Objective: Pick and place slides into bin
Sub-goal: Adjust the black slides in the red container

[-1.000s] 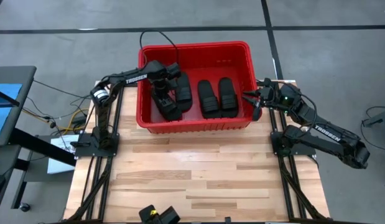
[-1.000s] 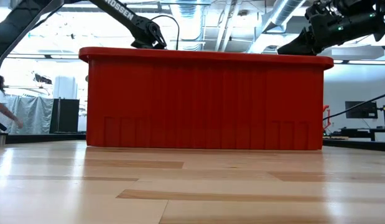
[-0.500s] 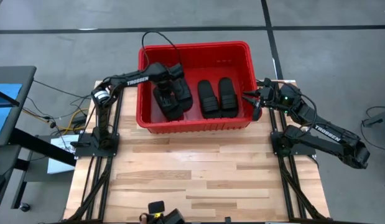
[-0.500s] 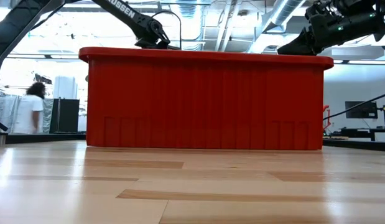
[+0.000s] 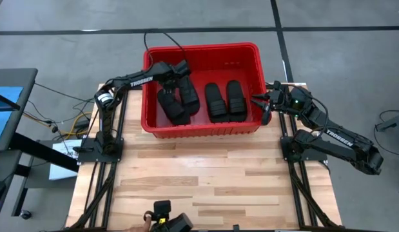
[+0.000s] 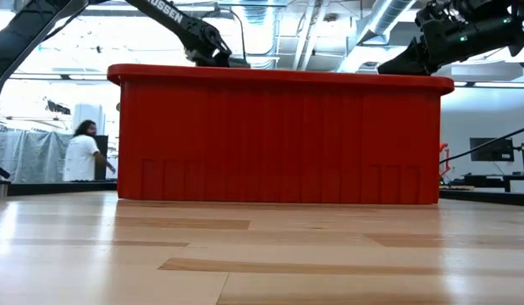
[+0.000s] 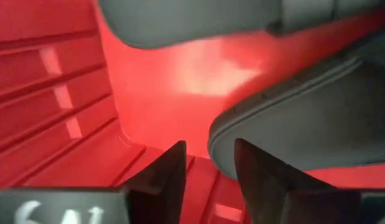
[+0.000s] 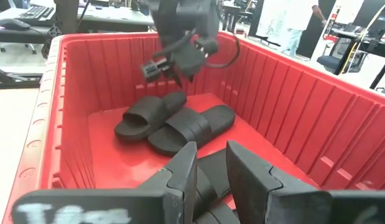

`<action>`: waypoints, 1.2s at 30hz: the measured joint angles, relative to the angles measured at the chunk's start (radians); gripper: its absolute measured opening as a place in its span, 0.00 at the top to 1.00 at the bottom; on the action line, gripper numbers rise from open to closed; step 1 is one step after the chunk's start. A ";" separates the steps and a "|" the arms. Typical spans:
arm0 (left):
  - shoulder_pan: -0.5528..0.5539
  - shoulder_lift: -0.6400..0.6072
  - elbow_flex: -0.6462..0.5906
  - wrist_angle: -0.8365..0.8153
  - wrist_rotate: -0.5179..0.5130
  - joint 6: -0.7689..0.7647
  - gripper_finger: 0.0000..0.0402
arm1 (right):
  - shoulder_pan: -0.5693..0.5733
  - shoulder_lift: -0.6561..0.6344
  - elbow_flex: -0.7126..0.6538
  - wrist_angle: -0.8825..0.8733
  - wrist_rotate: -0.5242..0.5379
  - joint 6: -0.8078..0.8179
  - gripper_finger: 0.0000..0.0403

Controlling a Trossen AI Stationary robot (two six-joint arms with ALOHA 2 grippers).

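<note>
Your left gripper [image 5: 181,68] has lifted toward the large red slotted plastic bin's [image 5: 200,49] eleven o'clock, jaws parted and empty, leaving all four black strapped slides [image 5: 173,106] inside, while your right gripper [image 5: 260,102] waits, jaws parted, at three o'clock; it looks finished.

This is a robotics lab or industrial workshop. Beyond the wooden table [image 6: 245,254], the low view shows exposed ceiling ducts [image 6: 388,17], a wall monitor [image 6: 492,149] and a person [image 6: 79,157] walking past; the right wrist view shows desks with keyboards [image 8: 30,12] and office chairs [image 8: 338,59].
</note>
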State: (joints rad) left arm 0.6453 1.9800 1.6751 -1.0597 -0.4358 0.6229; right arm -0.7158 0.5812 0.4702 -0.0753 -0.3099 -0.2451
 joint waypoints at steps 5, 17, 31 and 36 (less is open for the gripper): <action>-0.003 0.000 0.110 -0.094 0.117 -0.086 0.72 | 0.000 0.000 0.000 0.000 0.000 -0.001 0.81; -0.001 0.000 0.151 -0.254 0.351 -0.122 0.89 | 0.000 0.000 0.000 0.000 0.000 -0.002 0.81; -0.052 0.001 0.150 -0.352 0.657 -0.100 1.00 | 0.000 0.000 0.000 0.000 0.000 -0.002 0.81; -0.065 0.003 0.112 -0.310 0.736 -0.087 1.00 | 0.000 0.000 0.000 0.000 0.000 -0.002 0.81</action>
State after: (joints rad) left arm 0.5799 1.9827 1.7873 -1.3700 0.2997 0.5362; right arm -0.7162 0.5812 0.4702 -0.0753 -0.3099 -0.2470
